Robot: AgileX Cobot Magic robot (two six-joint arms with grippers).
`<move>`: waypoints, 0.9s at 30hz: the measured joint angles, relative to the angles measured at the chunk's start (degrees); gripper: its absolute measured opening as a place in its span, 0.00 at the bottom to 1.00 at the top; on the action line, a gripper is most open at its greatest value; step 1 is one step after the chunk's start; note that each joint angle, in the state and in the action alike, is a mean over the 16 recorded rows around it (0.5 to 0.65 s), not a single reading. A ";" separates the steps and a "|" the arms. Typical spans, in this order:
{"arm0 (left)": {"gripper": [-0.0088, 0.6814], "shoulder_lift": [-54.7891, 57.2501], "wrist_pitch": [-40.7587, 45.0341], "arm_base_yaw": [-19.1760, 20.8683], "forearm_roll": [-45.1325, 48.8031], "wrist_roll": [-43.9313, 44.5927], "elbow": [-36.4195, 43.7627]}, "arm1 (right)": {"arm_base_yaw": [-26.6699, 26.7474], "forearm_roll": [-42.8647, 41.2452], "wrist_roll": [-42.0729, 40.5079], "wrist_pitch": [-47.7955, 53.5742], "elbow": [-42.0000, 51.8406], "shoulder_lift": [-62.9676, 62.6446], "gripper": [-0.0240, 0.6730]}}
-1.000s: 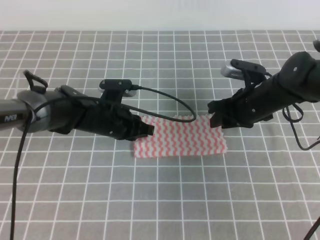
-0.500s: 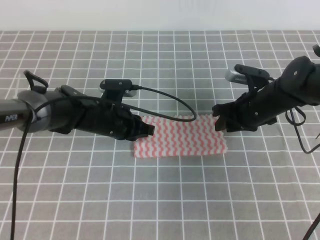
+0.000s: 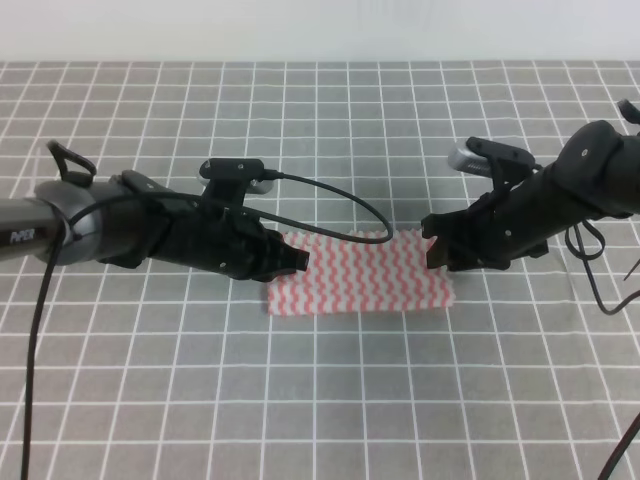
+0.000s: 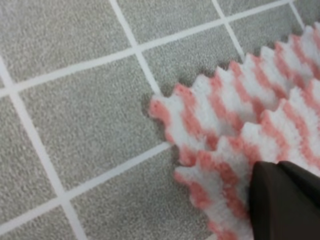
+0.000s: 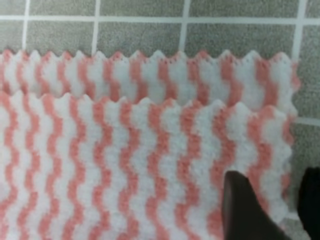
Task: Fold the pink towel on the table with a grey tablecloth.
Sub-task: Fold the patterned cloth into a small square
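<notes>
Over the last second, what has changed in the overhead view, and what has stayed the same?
Only the right arm moved: the right pincer shifted slightly right, then settled back at the right end of the pink towel, with its elbow drawing inward. Nothing was visibly taken hold of or let go. The left pincer stayed at the towel's left end, and the towel stayed folded on the grey tablecloth.

One pink towel (image 3: 362,271) at centre frame, lying in two layers on one table with a grey tablecloth (image 3: 320,400). Two arms, one from the left edge and one from the right, with one left gripper (image 3: 296,262) and one right gripper (image 3: 437,252).
</notes>
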 joint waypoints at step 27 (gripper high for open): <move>0.01 0.01 -0.20 0.00 -0.05 -0.04 -0.04 | 0.01 1.98 0.16 1.89 -0.11 0.60 0.19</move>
